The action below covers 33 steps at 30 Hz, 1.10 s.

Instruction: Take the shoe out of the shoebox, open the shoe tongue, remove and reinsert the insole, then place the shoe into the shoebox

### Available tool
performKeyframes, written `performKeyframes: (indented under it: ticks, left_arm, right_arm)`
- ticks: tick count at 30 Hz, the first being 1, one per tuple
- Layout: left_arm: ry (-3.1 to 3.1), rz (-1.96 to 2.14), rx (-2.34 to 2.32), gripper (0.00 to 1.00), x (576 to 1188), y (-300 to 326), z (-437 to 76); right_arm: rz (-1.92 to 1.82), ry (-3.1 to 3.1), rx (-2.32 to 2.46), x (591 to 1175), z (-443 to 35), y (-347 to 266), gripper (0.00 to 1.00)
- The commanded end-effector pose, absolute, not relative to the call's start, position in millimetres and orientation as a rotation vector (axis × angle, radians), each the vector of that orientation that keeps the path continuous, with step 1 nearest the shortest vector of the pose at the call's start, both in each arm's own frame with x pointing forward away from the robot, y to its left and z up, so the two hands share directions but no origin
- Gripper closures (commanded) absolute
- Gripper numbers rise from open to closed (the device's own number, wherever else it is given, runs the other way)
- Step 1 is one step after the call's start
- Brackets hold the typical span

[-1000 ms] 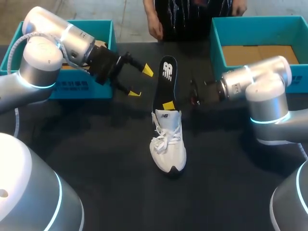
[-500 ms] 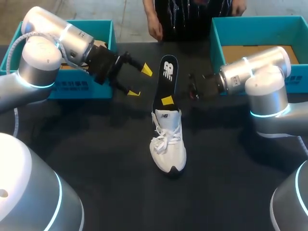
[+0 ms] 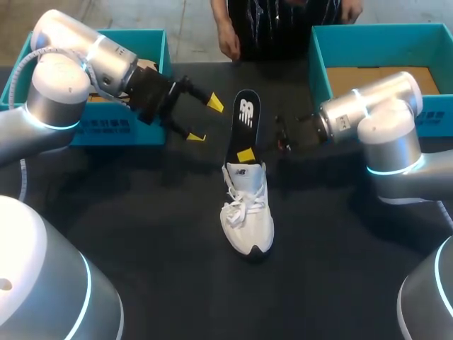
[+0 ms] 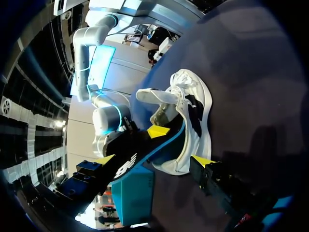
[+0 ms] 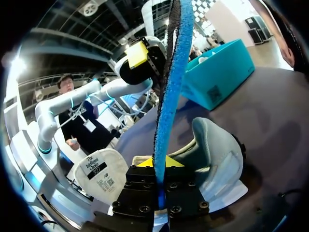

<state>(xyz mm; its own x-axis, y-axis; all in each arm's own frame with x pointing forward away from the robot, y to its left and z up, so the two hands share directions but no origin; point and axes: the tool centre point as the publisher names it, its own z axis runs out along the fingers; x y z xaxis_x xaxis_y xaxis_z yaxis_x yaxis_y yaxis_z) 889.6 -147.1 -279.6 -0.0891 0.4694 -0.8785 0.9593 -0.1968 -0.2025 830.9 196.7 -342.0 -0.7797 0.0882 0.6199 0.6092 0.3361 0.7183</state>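
Observation:
A white shoe point(image 3: 248, 212) lies mid-table with its toe toward me. Its black insole point(image 3: 243, 120) rises slantwise out of the shoe's opening, blue side edge facing the right wrist camera. My right gripper point(image 3: 246, 154) is shut on the insole's lower part, just above the heel collar point(image 5: 212, 154); the fingers point(image 5: 145, 186) pinch the blue edge from both sides. The pulled-out tongue point(image 5: 104, 176) lies beside them. My left gripper point(image 3: 204, 120) hangs open left of the insole, touching nothing. From the left wrist, the shoe point(image 4: 193, 116) and insole point(image 4: 126, 164) lie ahead of that gripper point(image 4: 153, 160).
A teal shoebox point(image 3: 127, 127) stands at the back left behind my left arm. A second teal shoebox point(image 3: 318, 64) with a cardboard floor stands at the back right, behind my right arm.
My right gripper has closed tighter on the insole and its wrist has shifted a little left and back. The insole's top has sunk slightly. The left arm has not moved.

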Motion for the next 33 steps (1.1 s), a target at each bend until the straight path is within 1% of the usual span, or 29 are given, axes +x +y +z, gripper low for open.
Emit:
performKeyframes:
  ticks: [1,9,10,11,12,15,23,29,32,33]
  left_arm:
    - [1.553,-1.248,1.677,0.0,890.0,-147.5,-280.0]
    - [1.549,-1.253,1.68,0.0,890.3,-148.8,-280.1]
    - [1.548,-1.253,1.68,0.0,890.3,-148.8,-280.1]
    - [1.548,-1.253,1.68,0.0,890.3,-148.8,-280.0]
    - [1.548,-1.253,1.68,0.0,890.3,-148.8,-279.8]
    - [1.546,-1.252,1.681,0.0,890.2,-148.4,-278.5]
    - [1.541,-1.249,1.68,0.0,889.2,-146.8,-277.2]
    - [1.541,-1.249,1.677,0.0,888.0,-145.5,-277.9]
    - [1.542,-1.248,1.677,0.0,887.3,-145.1,-278.1]
    - [1.542,-1.247,1.677,0.0,886.9,-144.9,-278.2]
  right_arm:
    - [-1.445,-2.129,-0.62,825.0,-343.3,196.7,1.0]
    - [-1.44,-2.115,-0.638,818.1,-345.5,195.5,1.0]
    - [-1.442,-2.112,-0.638,818.1,-345.7,195.6,0.95]
    - [-1.444,-2.112,-0.638,818.2,-345.6,195.8,0.85]
    - [-1.448,-2.113,-0.636,819.2,-344.3,196.4,0.8]
    - [-1.457,-2.129,-0.632,822.4,-338.8,196.0,0.75]
    - [-1.505,-2.156,-0.614,830.9,-323.9,194.2,0.75]
    - [-1.511,-2.166,-0.6,838.8,-320.2,195.3,0.78]
    - [-1.496,-2.172,-0.587,844.7,-321.4,195.2,0.85]
    - [-1.486,-2.172,-0.584,846.2,-322.3,195.1,0.91]
